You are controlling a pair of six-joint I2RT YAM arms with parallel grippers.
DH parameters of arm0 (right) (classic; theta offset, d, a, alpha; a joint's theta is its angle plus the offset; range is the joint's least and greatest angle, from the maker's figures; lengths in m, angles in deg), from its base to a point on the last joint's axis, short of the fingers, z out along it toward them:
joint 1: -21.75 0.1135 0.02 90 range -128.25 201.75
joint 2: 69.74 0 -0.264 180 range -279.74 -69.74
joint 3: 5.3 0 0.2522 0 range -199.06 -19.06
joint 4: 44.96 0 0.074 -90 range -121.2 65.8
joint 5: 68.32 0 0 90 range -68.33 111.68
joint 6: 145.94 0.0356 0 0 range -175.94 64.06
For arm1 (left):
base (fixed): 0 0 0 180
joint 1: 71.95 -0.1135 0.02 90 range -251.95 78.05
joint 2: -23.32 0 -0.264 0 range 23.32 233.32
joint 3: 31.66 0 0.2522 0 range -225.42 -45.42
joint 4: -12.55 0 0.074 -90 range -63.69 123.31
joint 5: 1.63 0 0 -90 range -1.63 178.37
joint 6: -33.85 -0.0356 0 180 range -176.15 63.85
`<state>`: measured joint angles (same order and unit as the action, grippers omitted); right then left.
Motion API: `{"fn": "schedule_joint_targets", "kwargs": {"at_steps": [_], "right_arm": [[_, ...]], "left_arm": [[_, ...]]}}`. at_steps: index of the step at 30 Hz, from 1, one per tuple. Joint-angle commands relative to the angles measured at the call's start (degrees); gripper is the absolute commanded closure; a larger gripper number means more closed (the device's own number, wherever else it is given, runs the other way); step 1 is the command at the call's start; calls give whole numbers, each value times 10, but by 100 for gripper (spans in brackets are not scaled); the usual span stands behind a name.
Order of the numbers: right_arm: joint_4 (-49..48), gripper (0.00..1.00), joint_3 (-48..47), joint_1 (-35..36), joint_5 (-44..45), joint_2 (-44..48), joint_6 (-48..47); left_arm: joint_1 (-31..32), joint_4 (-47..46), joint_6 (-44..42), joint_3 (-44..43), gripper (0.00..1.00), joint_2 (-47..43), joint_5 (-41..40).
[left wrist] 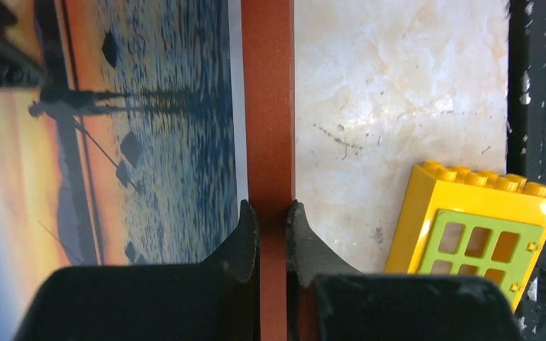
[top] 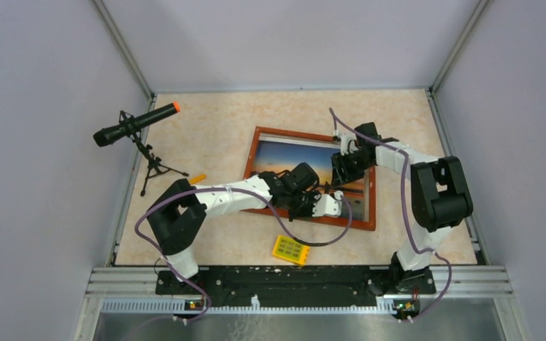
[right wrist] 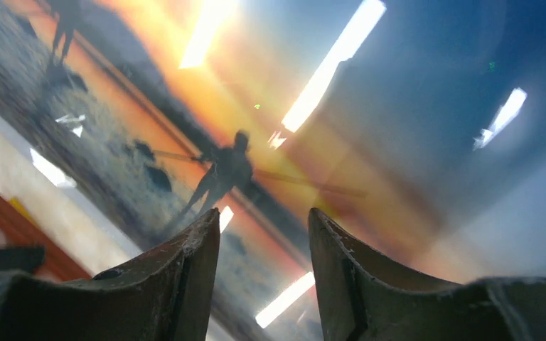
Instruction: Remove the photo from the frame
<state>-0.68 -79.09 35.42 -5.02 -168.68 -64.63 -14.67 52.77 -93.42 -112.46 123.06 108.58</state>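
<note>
A large rectangular picture frame with a narrow reddish-brown wooden border (top: 291,133) is seen lying flat and face up near the middle of the pale marbled table (top: 213,121). The photo, a large print of an orange sunset over blue water with small dark silhouettes (top: 284,158), is seated inside the frame, with its thin white margin against the inner edge of the border.

The left claw (left wrist: 271,231) is clamped across the frame's near rail, one finger on the photo side and one on the table side. The right claw (right wrist: 263,241) is held low over the picture face with its fingers apart and nothing between them. Whether the tips touch the surface cannot be told. Bright strip reflections are seen across that face, so a glossy surface is suggested. A small yellow plastic block with a green grid window (left wrist: 478,231) lies on the table near the clamped rail, apart from it.

The task is judged to be at an early stage. The frame is secured, but the photo is not yet freed. Only the parting of the frame and the print is judged to remain.
</note>
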Motion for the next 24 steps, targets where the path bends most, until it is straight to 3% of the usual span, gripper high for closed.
{"fn": "schedule_joint_targets", "kwargs": {"at_steps": [1,7,12,18,24], "right_arm": [[-103,51,-44,2,50,-64,41],[-96,47,-108,2,13,-61,56],[-22,42,-140,1,-5,-19,25],[50,35,-131,-3,-71,47,-13],[54,30,-73,-16,-87,133,-27]], "left_arm": [[14,-46,-31,-14,100,-33,36],[16,-62,-19,0,100,-68,41],[5,-71,29,-8,100,-27,-44],[-8,-99,28,-7,100,13,-102],[-14,-115,3,8,100,25,-97]]}}
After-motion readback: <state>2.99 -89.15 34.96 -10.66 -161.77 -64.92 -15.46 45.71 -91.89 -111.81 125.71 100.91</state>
